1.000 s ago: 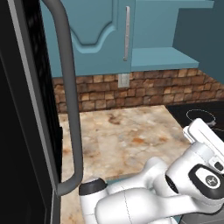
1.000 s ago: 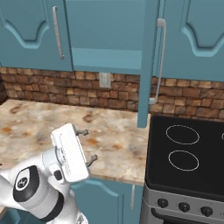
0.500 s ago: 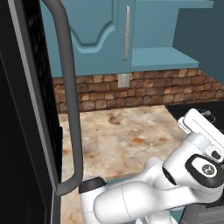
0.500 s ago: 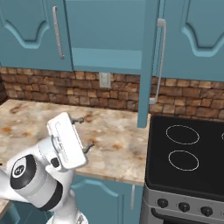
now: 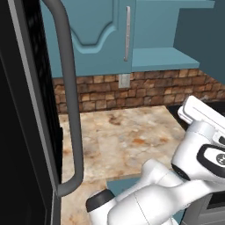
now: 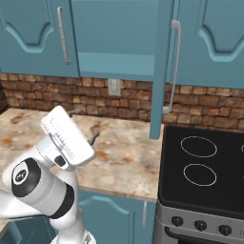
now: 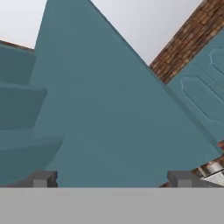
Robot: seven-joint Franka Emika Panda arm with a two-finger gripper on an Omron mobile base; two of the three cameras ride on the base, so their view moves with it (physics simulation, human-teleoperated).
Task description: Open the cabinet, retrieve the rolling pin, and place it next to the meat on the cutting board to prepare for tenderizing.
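Note:
The teal cabinet [image 6: 114, 43] hangs above the counter with its right door [image 6: 161, 71] swung out edge-on, its silver bar handle [image 6: 174, 62] facing right. The left door [image 5: 94, 30] is closed. A bare teal shelf [image 5: 160, 58] shows inside. My gripper [image 6: 86, 125] hovers over the counter below the opening, tilted up toward it, open with nothing between its fingers. In the hand view the gripper [image 7: 111, 179] looks up at teal cabinet surfaces. The rolling pin, the meat and the cutting board are out of view.
A black appliance with a thick grey handle [image 5: 70, 101] stands close at the left. A black stove [image 6: 202, 167] sits to the right of the marbled counter [image 6: 124, 157]. A brick backsplash with an outlet [image 6: 114, 87] runs behind it.
My hand has risen over the counter and tilted up toward the open cabinet. The jaws have stayed open, and the doors have not moved.

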